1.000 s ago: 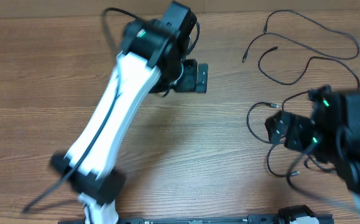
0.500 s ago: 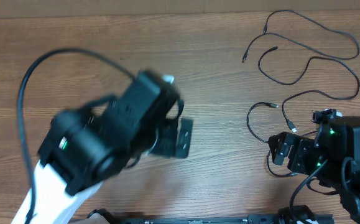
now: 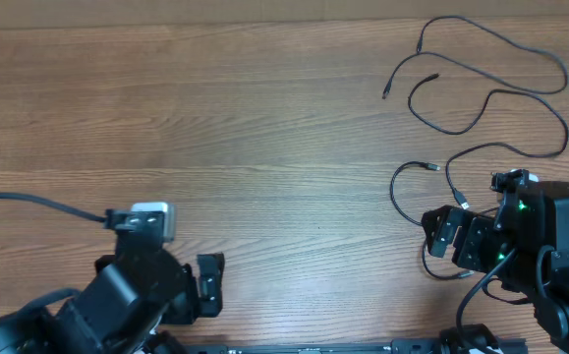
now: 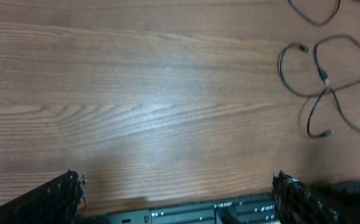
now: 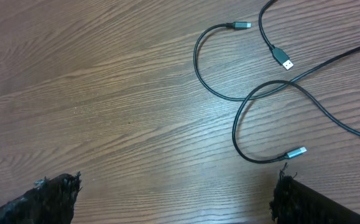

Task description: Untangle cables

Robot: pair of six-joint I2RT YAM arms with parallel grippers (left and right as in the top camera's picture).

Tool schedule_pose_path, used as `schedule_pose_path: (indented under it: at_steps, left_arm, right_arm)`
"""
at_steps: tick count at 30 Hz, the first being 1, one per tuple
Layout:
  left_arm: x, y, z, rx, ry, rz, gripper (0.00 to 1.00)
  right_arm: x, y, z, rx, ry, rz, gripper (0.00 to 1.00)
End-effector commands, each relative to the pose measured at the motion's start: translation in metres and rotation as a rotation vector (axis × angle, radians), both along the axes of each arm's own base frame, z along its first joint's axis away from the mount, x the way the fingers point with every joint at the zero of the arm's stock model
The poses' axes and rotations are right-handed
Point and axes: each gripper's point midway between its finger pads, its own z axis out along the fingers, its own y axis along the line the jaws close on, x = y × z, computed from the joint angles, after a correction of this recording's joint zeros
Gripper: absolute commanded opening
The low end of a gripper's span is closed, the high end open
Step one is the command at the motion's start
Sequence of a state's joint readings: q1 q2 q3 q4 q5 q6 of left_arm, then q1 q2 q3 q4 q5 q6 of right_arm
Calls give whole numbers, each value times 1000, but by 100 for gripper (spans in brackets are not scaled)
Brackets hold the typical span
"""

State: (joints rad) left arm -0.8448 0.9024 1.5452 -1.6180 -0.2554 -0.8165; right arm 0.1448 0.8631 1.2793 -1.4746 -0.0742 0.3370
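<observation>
Several thin black cables lie loose at the right of the wooden table. One long cable [image 3: 500,93] snakes across the far right. Shorter strands [image 3: 399,192] with silver plugs curl just in front of my right gripper [image 3: 439,232]. In the right wrist view these strands [image 5: 245,99] cross each other, with silver-tipped ends [image 5: 283,60] showing. My right gripper [image 5: 176,183] is open and empty, short of the strands. My left gripper [image 3: 208,286] sits at the near left edge. It is open and empty [image 4: 176,183], far from the cables [image 4: 319,74].
The bare wooden tabletop [image 3: 264,128] stretches across the left and middle. A dark rail [image 4: 192,214] runs along the near edge under my left gripper. A thick black wire [image 3: 28,204] from the left arm trails at the left.
My left arm has swept back from the far middle of the table to the near left edge. My right arm has shifted only slightly. The cables lie as before.
</observation>
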Motion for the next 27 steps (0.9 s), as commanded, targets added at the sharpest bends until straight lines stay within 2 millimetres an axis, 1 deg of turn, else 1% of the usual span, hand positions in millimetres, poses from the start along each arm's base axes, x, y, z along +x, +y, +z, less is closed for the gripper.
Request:
schedule_pose_path:
  at_steps: [1, 4, 9, 27]
  left_arm:
    - [8, 6, 0, 18, -30, 60, 99]
    - [8, 6, -1, 22, -27, 60, 99]
    - [8, 6, -1, 23, -26, 59, 99]
    - [8, 6, -2, 25, -24, 59, 99]
  right_arm:
    - [0, 0, 0, 0, -8, -1, 100]
    - [0, 0, 0, 0, -6, -1, 100]
    - [-8, -2, -5, -7, 34, -1, 100]
    - [-8, -2, -5, -7, 34, -1, 100]
